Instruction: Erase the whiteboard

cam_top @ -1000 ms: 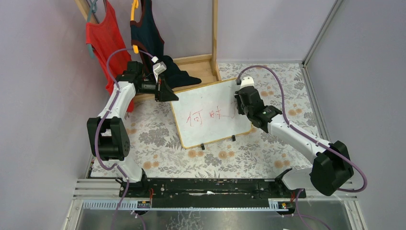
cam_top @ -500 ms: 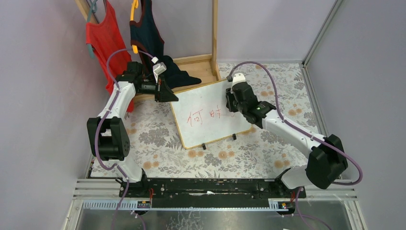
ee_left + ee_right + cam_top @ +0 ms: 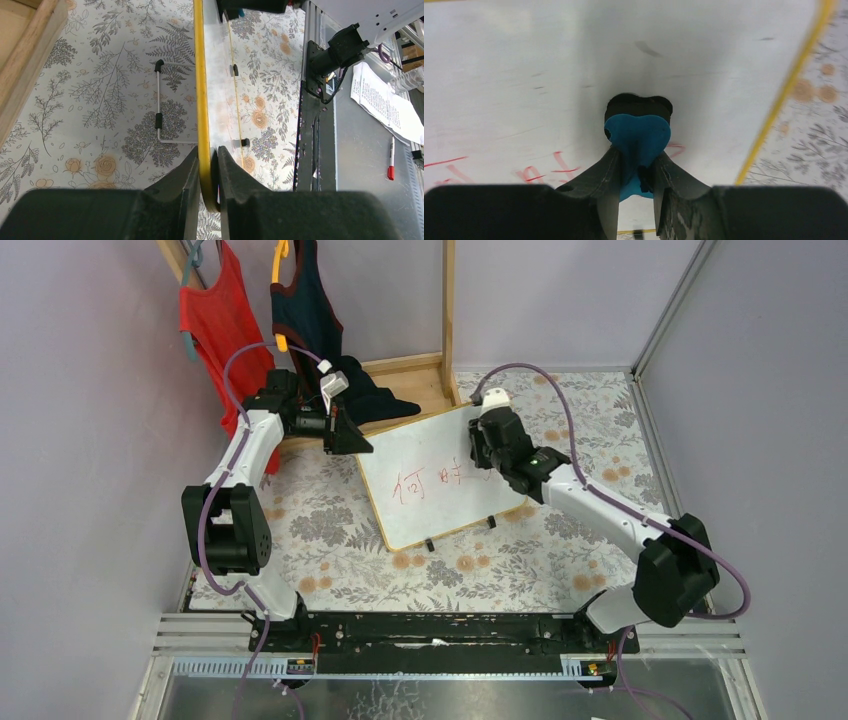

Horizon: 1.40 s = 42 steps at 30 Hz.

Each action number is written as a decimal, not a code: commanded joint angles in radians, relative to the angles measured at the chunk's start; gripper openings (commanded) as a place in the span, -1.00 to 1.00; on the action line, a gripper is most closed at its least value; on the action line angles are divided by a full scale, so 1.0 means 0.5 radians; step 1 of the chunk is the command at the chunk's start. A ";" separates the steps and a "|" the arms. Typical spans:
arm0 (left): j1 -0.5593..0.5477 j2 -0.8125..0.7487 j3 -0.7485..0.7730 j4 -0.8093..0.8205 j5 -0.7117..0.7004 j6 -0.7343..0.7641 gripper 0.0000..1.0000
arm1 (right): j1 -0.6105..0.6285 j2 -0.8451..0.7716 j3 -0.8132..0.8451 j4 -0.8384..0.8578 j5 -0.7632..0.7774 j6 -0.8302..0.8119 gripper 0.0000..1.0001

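The whiteboard point(image 3: 430, 508) stands tilted on the floral table, with red characters point(image 3: 408, 485) on its face. My left gripper point(image 3: 357, 441) is shut on the board's upper left corner; in the left wrist view the yellow frame point(image 3: 201, 90) runs between the fingers of the gripper point(image 3: 207, 167). My right gripper point(image 3: 483, 454) is shut on a blue eraser point(image 3: 638, 136) and presses it against the board's face point(image 3: 574, 75) just right of the red strokes point(image 3: 541, 172). The board's right frame edge point(image 3: 791, 85) shows at the right.
A wooden clothes rack point(image 3: 447, 310) with a red top point(image 3: 215, 320) and a dark top point(image 3: 310, 310) stands at the back left. A metal stand leg point(image 3: 159, 105) lies behind the board. A red marker point(image 3: 391, 165) and papers point(image 3: 385, 100) lie beyond the rail.
My right gripper has moved left and up across the board with the eraser, onto the right end of the writing. The board has shifted slightly. The left arm has not moved.
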 commanded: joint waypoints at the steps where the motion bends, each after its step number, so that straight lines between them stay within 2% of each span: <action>1: 0.014 0.007 0.000 0.002 -0.144 0.151 -1.00 | -0.200 -0.147 -0.076 0.037 0.227 -0.008 -1.00; 5: 0.015 0.005 0.001 0.003 -0.147 0.150 -1.00 | -0.261 -0.205 -0.148 0.056 0.204 -0.036 -1.00; 14: 0.015 -0.011 0.000 0.001 -0.152 0.138 -1.00 | -0.239 -0.273 -0.348 0.199 -0.146 0.042 -1.00; 28: 0.016 -0.006 0.000 -0.001 -0.146 0.132 -1.00 | -0.090 -0.301 -0.628 0.262 -0.156 0.160 -1.00; 32: 0.017 -0.010 -0.013 -0.001 -0.143 0.137 -1.00 | -0.090 -0.244 -0.522 0.248 -0.097 0.123 -1.00; 42: 0.016 -0.029 -0.029 0.003 -0.152 0.140 -1.00 | -0.093 -0.032 -0.010 0.086 0.097 -0.050 -1.00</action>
